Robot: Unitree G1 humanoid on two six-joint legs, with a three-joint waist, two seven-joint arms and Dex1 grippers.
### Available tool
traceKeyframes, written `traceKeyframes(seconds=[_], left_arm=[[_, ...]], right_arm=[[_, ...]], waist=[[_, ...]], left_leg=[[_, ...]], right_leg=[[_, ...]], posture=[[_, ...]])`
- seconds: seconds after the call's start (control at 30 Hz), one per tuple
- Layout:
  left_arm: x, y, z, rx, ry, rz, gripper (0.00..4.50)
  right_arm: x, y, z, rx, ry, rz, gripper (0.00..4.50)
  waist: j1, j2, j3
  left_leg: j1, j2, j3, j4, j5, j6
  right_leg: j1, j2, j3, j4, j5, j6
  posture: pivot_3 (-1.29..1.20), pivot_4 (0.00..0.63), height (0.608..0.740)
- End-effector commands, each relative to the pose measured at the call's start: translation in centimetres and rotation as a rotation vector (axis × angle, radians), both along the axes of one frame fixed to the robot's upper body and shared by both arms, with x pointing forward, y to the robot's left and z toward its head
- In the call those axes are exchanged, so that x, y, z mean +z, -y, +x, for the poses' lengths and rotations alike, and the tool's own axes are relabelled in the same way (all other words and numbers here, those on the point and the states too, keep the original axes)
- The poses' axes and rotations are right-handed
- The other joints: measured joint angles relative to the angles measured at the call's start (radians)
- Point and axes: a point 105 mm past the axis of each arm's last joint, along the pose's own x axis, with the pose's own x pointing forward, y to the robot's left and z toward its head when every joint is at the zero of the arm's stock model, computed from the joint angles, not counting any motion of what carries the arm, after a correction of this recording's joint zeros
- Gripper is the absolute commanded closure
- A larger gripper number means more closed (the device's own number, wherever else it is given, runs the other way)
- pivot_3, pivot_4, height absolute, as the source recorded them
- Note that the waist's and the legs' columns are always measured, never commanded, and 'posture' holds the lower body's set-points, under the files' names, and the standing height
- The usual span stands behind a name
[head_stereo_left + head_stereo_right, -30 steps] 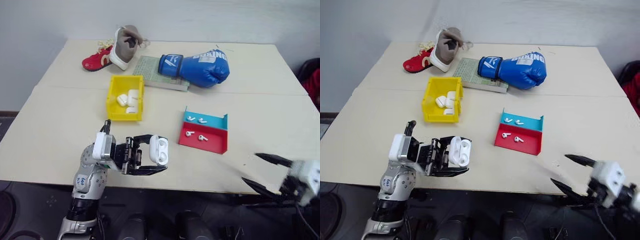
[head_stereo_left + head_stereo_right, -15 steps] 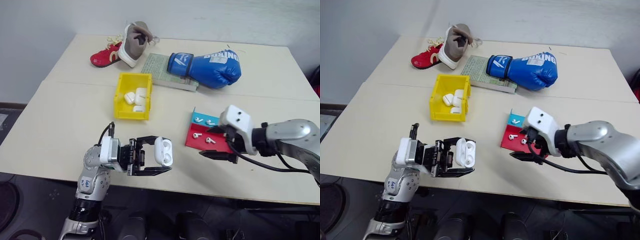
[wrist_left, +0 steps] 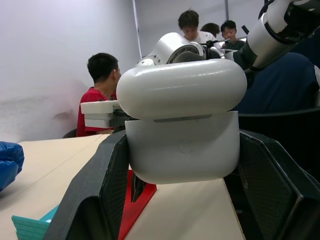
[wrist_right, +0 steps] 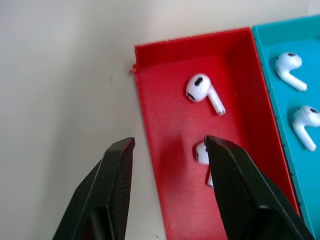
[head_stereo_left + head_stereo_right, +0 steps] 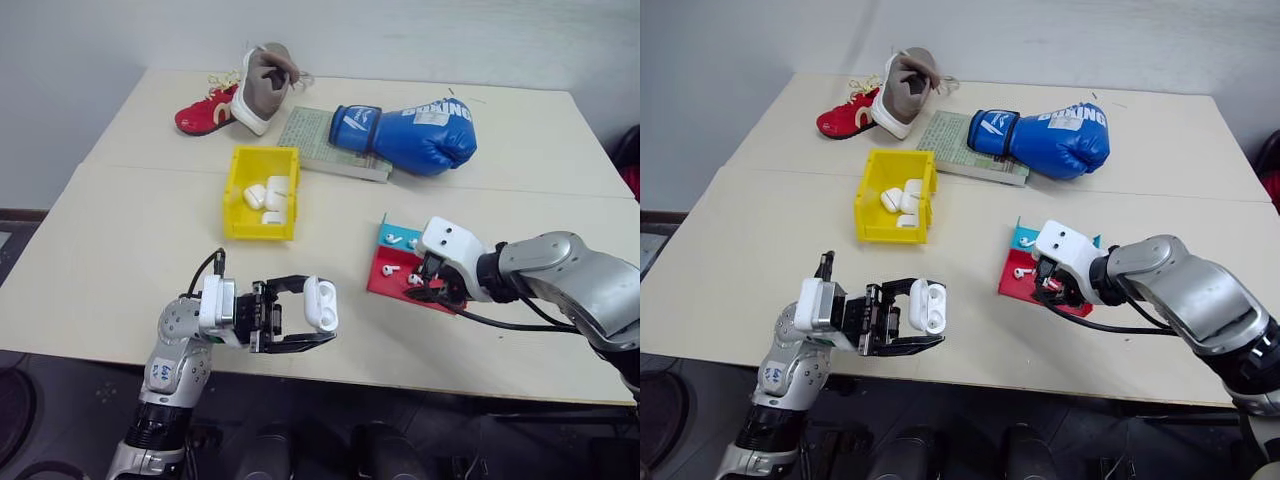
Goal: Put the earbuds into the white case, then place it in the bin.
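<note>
The left gripper [image 5: 305, 318] is clamping the white case [image 5: 321, 304] between its closed fingers, holding it above the near table edge with the lid flipped open and both sockets looking empty. The right gripper [image 4: 170, 170] is hanging over the red-and-teal tray [image 5: 385, 283], its two black fingers parted about halfway and holding nothing. One finger is standing over the tray's red floor, partly covering an earbud there; the other is over the bare table [image 5: 130, 230] just outside the tray wall.

Four earbuds [image 4: 204, 91] are lying loose in the tray, two on the red step and two on the teal step. None has been lifted, so the loading stage is judged as not yet begun.

The bin [image 5: 262, 193] is sitting well apart from both grippers, toward the table's middle, already containing several similar white cases.

Outstanding: picking two earbuds, seating them, closing the lid, and carrying the case to the bin.
</note>
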Motion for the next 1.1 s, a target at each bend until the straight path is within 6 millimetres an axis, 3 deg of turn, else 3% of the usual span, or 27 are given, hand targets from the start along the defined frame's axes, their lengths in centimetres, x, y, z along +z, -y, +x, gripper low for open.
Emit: traceKeyframes(seconds=[0.03,0.6,0.97,1.1], left_arm=[[0.2,0.2,-0.6,0.002,0.032,-0.003,1.71],[-1.0,0.0,-1.1,0.008,0.016,0.002,1.71],[-1.1,-0.5,-1.1,0.018,0.017,0.009,1.71],[-1.0,-0.4,-1.1,0.017,0.017,0.007,1.71]], right_arm=[[0.2,0.1,0.4,0.008,0.024,-0.022,2.02],[-1.0,0.0,2.7,0.002,0.032,-0.033,2.02],[-1.4,-0.2,3.0,0.024,0.019,-0.059,2.02],[-1.5,-0.1,2.9,0.03,0.014,-0.066,2.97]], waist=[[-0.001,0.0,0.0],[-0.002,0.0,0.0],[-0.003,0.0,0.0],[-0.003,0.0,0.0]], left_leg=[[0.0,0.0,0.0,0.0,0.0,0.0],[0.0,0.0,0.0,0.0,0.0,0.0],[0.0,0.0,0.0,0.0,0.0,0.0],[0.0,0.0,0.0,0.0,0.0,0.0]], right_leg=[[0.0,0.0,0.0,0.0,0.0,0.0],[0.0,0.0,0.0,0.0,0.0,0.0],[0.0,0.0,0.0,0.0,0.0,0.0],[0.0,0.0,0.0,0.0,0.0,0.0]], posture=[[0.0,0.15,0.74],[0.0,0.15,0.74],[0.0,0.15,0.74],[0.0,0.15,0.74]])
